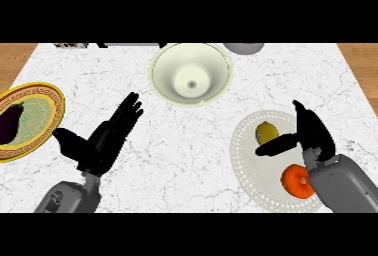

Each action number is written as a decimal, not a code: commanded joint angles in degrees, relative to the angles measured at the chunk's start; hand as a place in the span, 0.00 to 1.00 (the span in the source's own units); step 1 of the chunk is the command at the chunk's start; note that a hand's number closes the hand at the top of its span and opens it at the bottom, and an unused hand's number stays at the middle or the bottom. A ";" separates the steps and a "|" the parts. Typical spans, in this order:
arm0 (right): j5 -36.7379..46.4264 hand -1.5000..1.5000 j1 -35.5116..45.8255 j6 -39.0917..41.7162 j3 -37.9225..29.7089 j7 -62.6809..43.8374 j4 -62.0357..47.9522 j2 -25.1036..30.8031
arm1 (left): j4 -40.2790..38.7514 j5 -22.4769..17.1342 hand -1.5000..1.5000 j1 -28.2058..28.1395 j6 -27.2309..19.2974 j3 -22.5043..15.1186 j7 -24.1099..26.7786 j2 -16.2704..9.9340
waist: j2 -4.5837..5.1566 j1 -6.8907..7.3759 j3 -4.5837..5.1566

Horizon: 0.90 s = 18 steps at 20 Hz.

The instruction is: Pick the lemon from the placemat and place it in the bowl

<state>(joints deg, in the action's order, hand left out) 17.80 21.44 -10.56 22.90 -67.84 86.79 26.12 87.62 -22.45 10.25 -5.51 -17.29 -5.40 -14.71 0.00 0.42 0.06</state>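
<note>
I see left black robot hand [96,142] on rounded grey forearm | right black robot hand [310,137], same grey casing

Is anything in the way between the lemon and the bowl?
No, nothing visible. Only bare counter lies between the lemon on the placemat and the bowl. The right hand is beside the lemon.

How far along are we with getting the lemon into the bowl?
Early stage. The lemon lies on the placemat, not lifted. The right hand is open beside it, thumb just below it. The left hand rests open. Left: grasp, lift, carry to the bowl, release.
</note>
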 commanded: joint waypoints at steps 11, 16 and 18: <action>5.58 0.00 3.48 4.71 -1.57 -6.50 -7.99 -8.01 | 2.96 3.77 0.50 -1.21 -1.02 0.74 -3.16 2.52 | -0.04 -0.26 -0.05; 7.31 0.00 6.45 4.35 -5.11 -2.23 -16.10 -10.33 | -1.40 3.00 0.50 0.41 2.43 3.05 -1.19 2.93 | 0.11 -0.23 -0.05; 10.23 0.00 1.88 2.16 -4.04 -0.68 -14.20 -11.77 | 3.58 2.37 0.50 -4.89 4.68 3.51 -0.65 1.08 | -0.03 -0.15 -0.05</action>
<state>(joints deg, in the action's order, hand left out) 25.65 23.53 -7.49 20.03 -64.21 74.53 16.46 89.54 -19.58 7.53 -3.27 -15.19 -6.45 -12.59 0.00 0.21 0.02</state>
